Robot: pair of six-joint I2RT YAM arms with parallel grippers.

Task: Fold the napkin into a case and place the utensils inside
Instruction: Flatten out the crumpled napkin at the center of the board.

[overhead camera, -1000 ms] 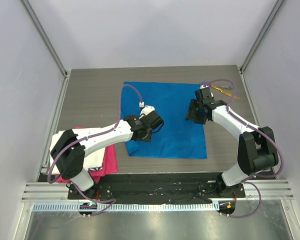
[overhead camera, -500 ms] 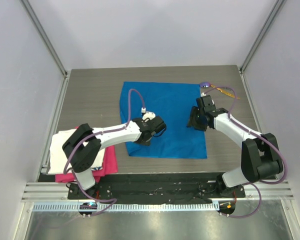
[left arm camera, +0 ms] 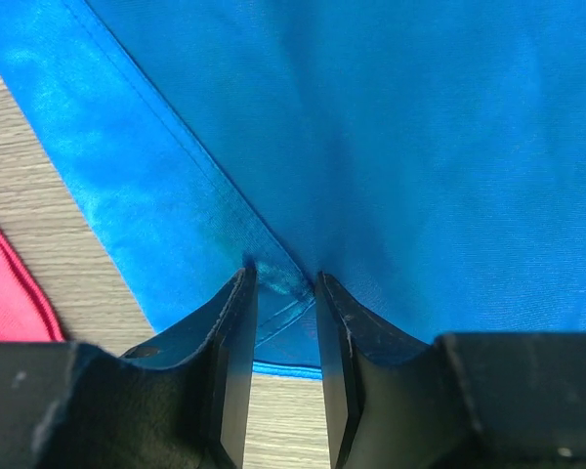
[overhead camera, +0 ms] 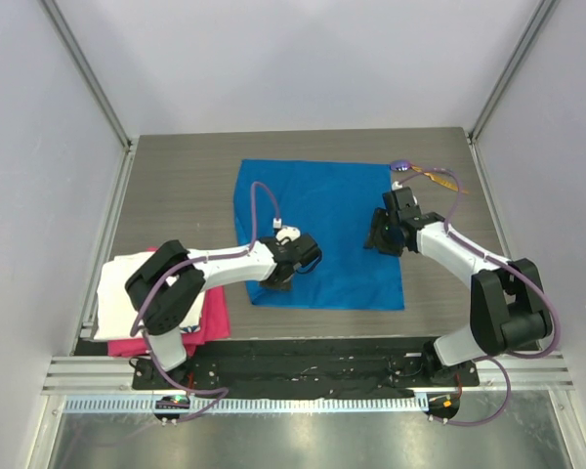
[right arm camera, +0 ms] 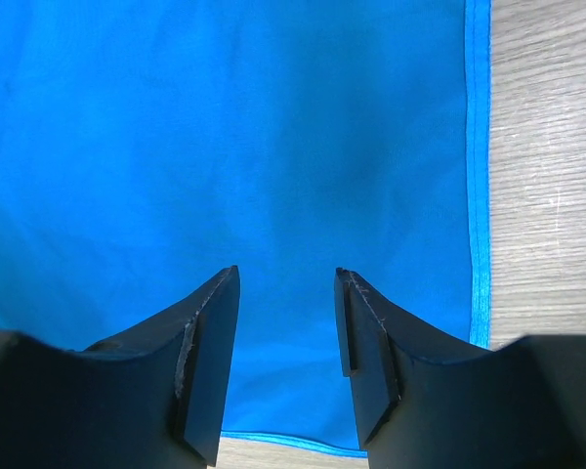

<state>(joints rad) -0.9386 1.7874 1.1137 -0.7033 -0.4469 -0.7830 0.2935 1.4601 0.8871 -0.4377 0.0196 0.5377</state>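
The blue napkin (overhead camera: 327, 230) lies spread flat on the table. My left gripper (overhead camera: 276, 277) is down on its near left corner. In the left wrist view its jaws (left arm camera: 281, 283) stand narrowly apart, tips astride a wrinkled diagonal fold of the napkin (left arm camera: 391, 147). My right gripper (overhead camera: 376, 238) hovers open over the napkin's right part, its jaws (right arm camera: 285, 278) above smooth napkin (right arm camera: 273, 127) with nothing between them. The utensils lie off the far right corner: a purple-headed piece (overhead camera: 400, 164) and an orange-yellow piece (overhead camera: 437, 177). No folded case shows.
A white cloth (overhead camera: 127, 283) lies on a pink cloth (overhead camera: 213, 315) at the near left of the wooden table (overhead camera: 176, 186). Metal frame posts and grey walls close in the sides. The arms' bases sit on the black rail (overhead camera: 313, 366) along the near edge.
My left gripper has moved nearer, down onto the napkin's near left corner, and its jaws have narrowed. My right gripper has slid slightly nearer, away from the utensils.
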